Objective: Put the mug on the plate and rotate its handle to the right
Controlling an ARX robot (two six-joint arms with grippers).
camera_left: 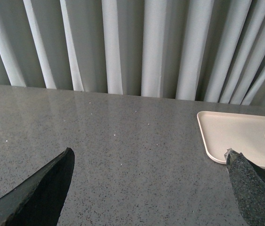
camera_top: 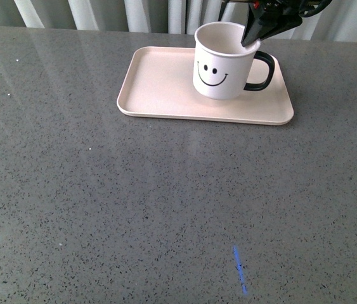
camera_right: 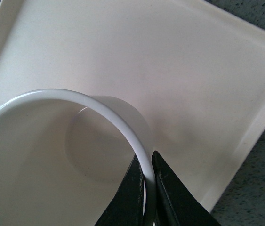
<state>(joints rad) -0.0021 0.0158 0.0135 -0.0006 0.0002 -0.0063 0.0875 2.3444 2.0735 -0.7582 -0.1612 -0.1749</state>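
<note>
A small blue mark (camera_top: 239, 269) lay on the near grey speckled table (camera_top: 165, 202). Farther off sat the flat pink plate (camera_top: 159, 82). The round white smiley mug (camera_top: 219, 69) stood on it, a bit right of the middle, shiny black handle (camera_top: 264, 71) pointing right. The right gripper (camera_top: 246, 43), mostly cut off above, pinched the mug's rim by the handle. The left gripper (camera_left: 148, 151) had its fingers wide apart, left of the plate. Curtains (camera_left: 123, 47) hung behind.

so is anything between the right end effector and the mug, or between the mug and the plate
Nothing visible. The right end effector is pinched on the rim of the mug above the handle, and the mug stands directly on the plate.
</note>
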